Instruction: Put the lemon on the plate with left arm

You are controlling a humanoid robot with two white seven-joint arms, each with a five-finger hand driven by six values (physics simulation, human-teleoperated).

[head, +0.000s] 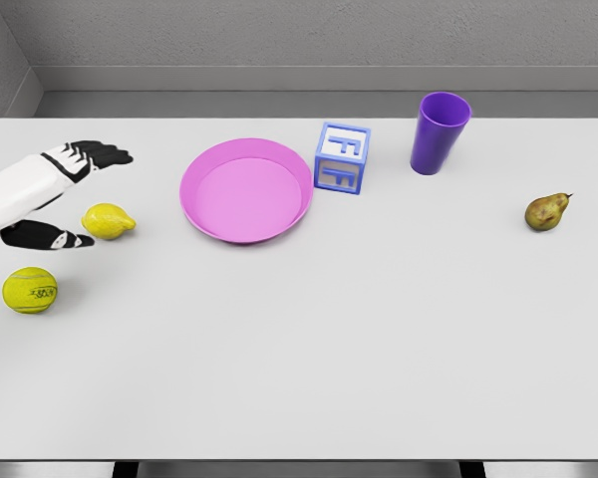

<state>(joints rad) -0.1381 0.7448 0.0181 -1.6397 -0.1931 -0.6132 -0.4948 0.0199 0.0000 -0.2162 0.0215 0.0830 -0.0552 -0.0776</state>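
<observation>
at the near left of the white table (329,358), a tennis ball (29,290); just beyond, left hand (65,194) spread wide beside the lemon (109,220), not gripping; farther right, the empty pink plate (201,214).

Reached in from the left edge as one white left arm, low and nearly level. Ended in a left hand (62,194) with dark fingers (105,155) spread apart, thumb (55,239) held low, grasping nothing.
</observation>
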